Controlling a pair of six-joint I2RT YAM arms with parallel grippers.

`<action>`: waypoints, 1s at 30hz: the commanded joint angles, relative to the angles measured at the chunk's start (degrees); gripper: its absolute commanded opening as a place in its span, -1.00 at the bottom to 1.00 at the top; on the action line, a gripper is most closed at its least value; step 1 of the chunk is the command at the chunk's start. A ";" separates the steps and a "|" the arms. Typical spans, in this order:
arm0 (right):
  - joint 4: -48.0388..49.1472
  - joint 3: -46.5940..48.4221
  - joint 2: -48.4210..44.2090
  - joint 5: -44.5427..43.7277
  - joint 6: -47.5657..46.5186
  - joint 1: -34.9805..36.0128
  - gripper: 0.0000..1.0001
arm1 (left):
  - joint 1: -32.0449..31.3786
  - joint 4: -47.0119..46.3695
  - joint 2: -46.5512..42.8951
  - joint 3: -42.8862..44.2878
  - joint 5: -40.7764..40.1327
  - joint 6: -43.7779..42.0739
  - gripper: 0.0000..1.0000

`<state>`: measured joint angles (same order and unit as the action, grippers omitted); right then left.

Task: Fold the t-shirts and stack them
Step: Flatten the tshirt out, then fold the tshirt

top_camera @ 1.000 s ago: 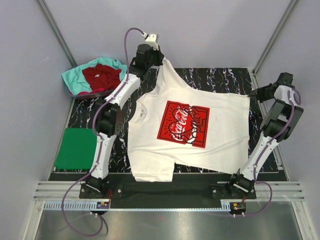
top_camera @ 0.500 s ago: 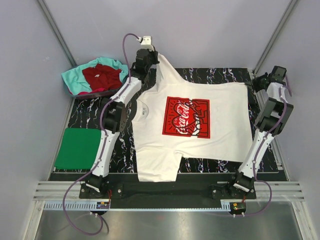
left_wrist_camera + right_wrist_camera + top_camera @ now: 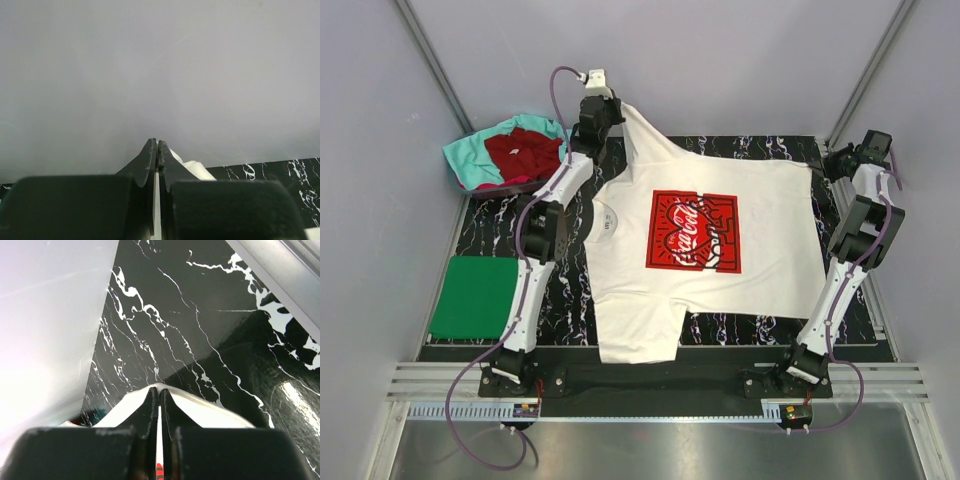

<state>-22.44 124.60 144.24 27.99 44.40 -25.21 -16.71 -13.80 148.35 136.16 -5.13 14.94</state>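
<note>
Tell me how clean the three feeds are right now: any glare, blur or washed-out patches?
Top external: evenly lit and sharp, the print on the white t-shirt readable. Left wrist: mostly blank grey wall, the left gripper soft-focused close to the lens. Right wrist: a glare patch on the glossy mat at lower right, the wall washed out at left, the right gripper blurred.

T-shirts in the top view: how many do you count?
4. The white t-shirt spread out in the middle; green t-shirt folded at near left; dark red t-shirt crumpled on the teal t-shirt, far left. More may hide beneath.
</note>
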 commanded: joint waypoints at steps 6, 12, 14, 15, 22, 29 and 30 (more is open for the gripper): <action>-7.51 6.09 -2.12 -2.50 -4.93 -0.54 -1.00 | 0.71 0.44 -7.11 -0.63 6.95 2.99 -1.00; -13.85 5.84 -5.11 -3.73 -8.80 -0.54 -1.00 | -0.69 6.59 -16.58 -8.87 9.87 3.17 -1.00; -15.26 5.83 -6.34 -3.73 -9.77 -0.54 -1.00 | -0.87 8.17 -18.97 -12.21 10.22 3.43 -1.00; -16.92 6.10 -6.69 -3.73 -10.03 -0.54 -1.00 | -1.04 10.70 -20.81 -12.84 10.57 3.52 -1.00; -23.88 5.40 -9.68 -2.85 -11.44 -0.54 -1.00 | -1.13 19.86 -30.39 -21.71 12.85 4.84 -1.00; -28.09 2.05 -13.20 -4.61 -15.82 -0.54 -1.00 | -1.92 28.64 -39.09 -30.50 15.93 6.41 -1.00; -28.80 1.88 -13.55 -5.22 -16.45 -0.54 -1.00 | -1.92 30.22 -39.80 -31.38 16.11 6.68 -1.00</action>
<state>-47.97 126.82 135.76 25.17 31.81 -25.15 -18.33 11.51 113.03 107.04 8.36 20.23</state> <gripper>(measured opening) 0.020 0.015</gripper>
